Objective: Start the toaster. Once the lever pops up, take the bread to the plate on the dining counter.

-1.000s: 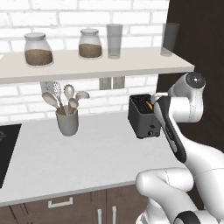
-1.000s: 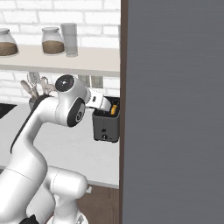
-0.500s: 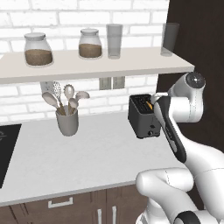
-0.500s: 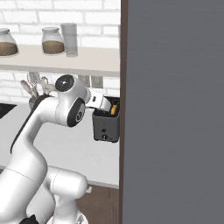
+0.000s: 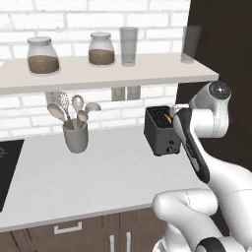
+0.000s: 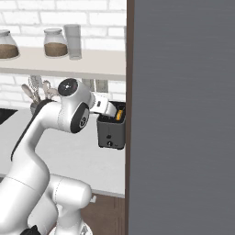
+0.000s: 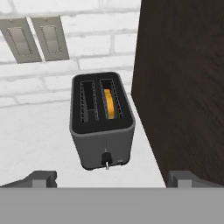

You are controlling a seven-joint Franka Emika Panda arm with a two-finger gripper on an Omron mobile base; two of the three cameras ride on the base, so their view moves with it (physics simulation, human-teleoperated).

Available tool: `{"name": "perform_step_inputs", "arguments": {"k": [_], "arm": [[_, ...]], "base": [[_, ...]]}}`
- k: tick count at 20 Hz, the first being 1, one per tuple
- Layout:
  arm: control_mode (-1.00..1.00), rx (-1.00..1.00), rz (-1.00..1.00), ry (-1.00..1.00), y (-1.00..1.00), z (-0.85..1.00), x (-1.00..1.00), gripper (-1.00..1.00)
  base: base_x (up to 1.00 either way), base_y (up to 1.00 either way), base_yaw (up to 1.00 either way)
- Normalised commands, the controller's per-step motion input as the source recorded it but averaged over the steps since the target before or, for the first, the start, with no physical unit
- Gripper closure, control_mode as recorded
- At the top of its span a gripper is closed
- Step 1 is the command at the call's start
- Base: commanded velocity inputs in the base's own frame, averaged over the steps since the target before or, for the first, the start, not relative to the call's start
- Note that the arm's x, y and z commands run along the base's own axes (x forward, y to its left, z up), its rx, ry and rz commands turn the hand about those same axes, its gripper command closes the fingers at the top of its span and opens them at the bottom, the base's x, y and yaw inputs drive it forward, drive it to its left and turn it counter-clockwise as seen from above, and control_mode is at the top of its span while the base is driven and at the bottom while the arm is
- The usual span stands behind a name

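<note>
On counter: toaster (image 7: 102, 124) beside dark wall panel (image 7: 183, 83).
Right slot: bread (image 7: 110, 104) seated inside.
Hand (image 7: 111, 178): above toaster, fingers (image 7: 41, 178) spread wide, holding nothing.

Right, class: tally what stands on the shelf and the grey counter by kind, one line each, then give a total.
Lidded jars on the shelf: 2
Drinking glasses on the shelf: 2
Utensil holder with spoons: 1
Toaster: 1
Bread slice in the toaster's slot: 1
Total: 7
</note>
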Motion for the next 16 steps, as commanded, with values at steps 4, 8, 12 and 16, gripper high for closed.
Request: {"name": "perform_step_inputs", "arguments": {"k": [4,8,12,16], "arm": [[-1.0,0.0,0.0,0.0,0.0,0.0,0.0,-1.0],[-1.0,0.0,0.0,0.0,0.0,0.0,0.0,-1.0],[-1.0,0.0,0.0,0.0,0.0,0.0,0.0,-1.0],[-1.0,0.0,0.0,0.0,0.0,0.0,0.0,-1.0]], "base": [[0.0,0.0,0.0],[0.0,0.0,0.0],[0.0,0.0,0.0],[0.0,0.0,0.0]]}}
